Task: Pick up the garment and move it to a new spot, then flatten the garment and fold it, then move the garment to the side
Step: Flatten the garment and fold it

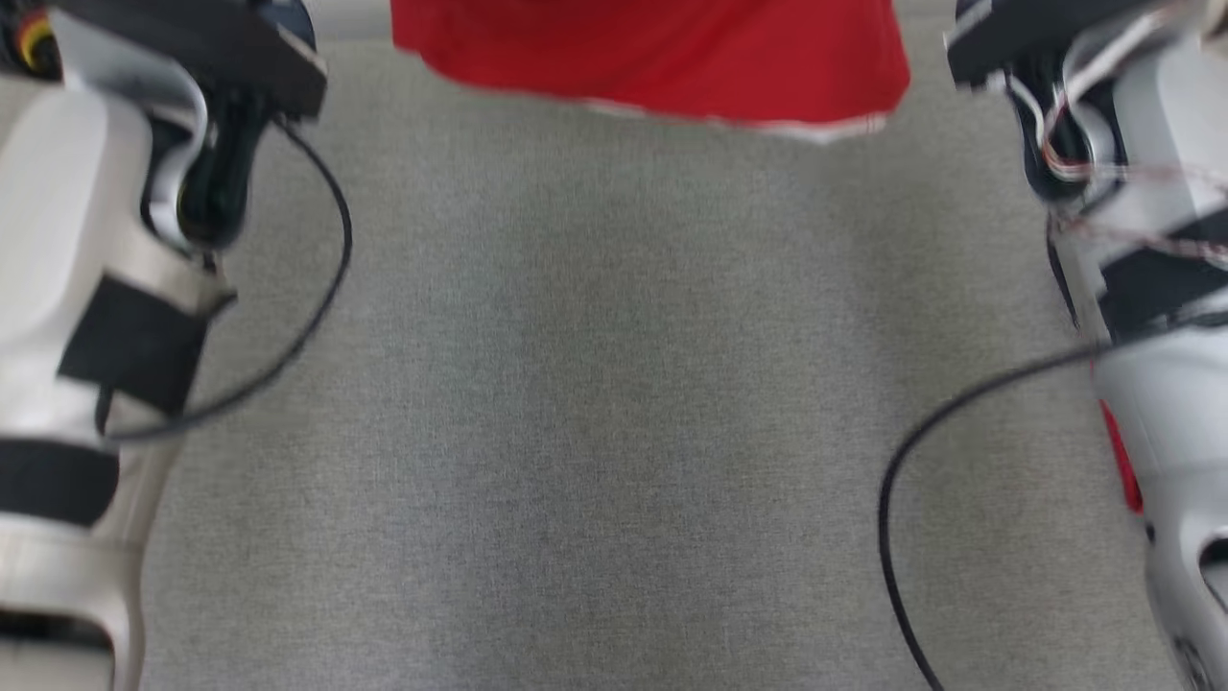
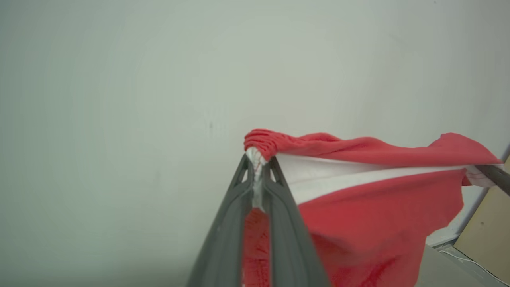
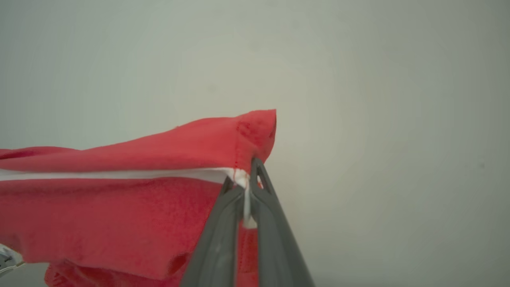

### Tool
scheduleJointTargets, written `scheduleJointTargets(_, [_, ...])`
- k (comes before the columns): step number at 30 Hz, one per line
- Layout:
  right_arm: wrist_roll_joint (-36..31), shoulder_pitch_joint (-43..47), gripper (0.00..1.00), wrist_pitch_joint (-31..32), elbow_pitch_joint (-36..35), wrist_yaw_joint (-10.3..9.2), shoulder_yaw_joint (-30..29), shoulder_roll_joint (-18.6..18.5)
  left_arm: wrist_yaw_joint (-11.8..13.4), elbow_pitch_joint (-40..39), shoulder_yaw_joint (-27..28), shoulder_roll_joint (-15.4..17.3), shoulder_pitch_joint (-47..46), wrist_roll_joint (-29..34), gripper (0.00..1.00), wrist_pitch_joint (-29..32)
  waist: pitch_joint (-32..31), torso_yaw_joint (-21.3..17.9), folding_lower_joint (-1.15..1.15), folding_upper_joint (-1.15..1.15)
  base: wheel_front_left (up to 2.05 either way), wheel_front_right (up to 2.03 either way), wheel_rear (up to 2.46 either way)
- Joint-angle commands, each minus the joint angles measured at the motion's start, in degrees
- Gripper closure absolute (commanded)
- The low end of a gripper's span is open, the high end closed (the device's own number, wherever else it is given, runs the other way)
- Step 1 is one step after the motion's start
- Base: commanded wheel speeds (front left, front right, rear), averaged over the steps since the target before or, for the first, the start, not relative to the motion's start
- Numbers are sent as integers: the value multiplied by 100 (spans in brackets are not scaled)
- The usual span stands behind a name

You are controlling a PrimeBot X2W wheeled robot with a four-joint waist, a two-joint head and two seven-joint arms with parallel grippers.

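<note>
Left gripper (image 2: 259, 161), right gripper (image 3: 243, 175) pinch garment (image 1: 662, 58) corners, raised over gray surface (image 1: 614, 384).

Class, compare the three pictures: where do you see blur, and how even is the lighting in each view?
Head view: the red garment is smeared along its hem, and the grey surface is softly lit, slightly darker mid-frame. Left wrist view: the left hand looks fairly sharp, and the pale wall dims toward the corners. Right wrist view: the right hand is crisp, with no glare.
</note>
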Motion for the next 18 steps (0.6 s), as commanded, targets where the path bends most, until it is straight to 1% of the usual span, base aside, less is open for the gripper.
scheduleJointTargets(1, [5, -187, 100, -116, 238, -10, -50, 39, -19, 251, 30, 19, -174, 88, 100, -170, 181, 22, -1, -1, 0, 0, 0])
scheduleJointTargets(5, [-35, -857, 100, -437, 1196, -10, -142, 318, -146, 1245, 31, -151, -796, 217, 100, -717, 309, -4, -1, -1, 0, 0, 0])
scheduleJointTargets(6, [-33, -960, 100, -488, 1372, -10, -135, 390, -203, 1441, 22, -189, -903, 234, 100, -803, 339, -6, -1, -1, 0, 0, 0])
scheduleJointTargets(7, [-58, -1079, 100, -551, 1669, -10, -32, 514, -334, 1808, -33, -280, -1030, 246, 100, -922, 406, -11, -1, -1, 0, 0, 0])
scheduleJointTargets(9, [28, -1079, 100, -598, 1834, -9, 107, 628, -447, 2057, -81, -386, -1007, 229, 100, -1019, 464, -18, -1, -1, 0, 0, 0])
scheduleJointTargets(12, [224, -725, 100, -638, 1939, -9, 392, 690, -590, 2212, -145, -560, -675, 178, 100, -1133, 518, -2, -1, -1, 0, 0, 0])
scheduleJointTargets(14, [437, -433, 100, -661, 1914, -9, 559, 648, -634, 2193, -119, -664, -339, 91, 100, -1172, 540, 16, -1, -1, 0, 0, 0])
scheduleJointTargets(16, [653, -79, 100, -669, 1813, -8, 718, 588, -675, 2041, -74, -721, 28, 17, 100, -1199, 558, 37, -1, -1, 0, 0, 0])
scheduleJointTargets(18, [900, 293, 100, -674, 1655, -8, 851, 488, -683, 1703, 72, -761, 404, 21, 100, -1207, 586, 49, -1, -1, 0, 0, 0])
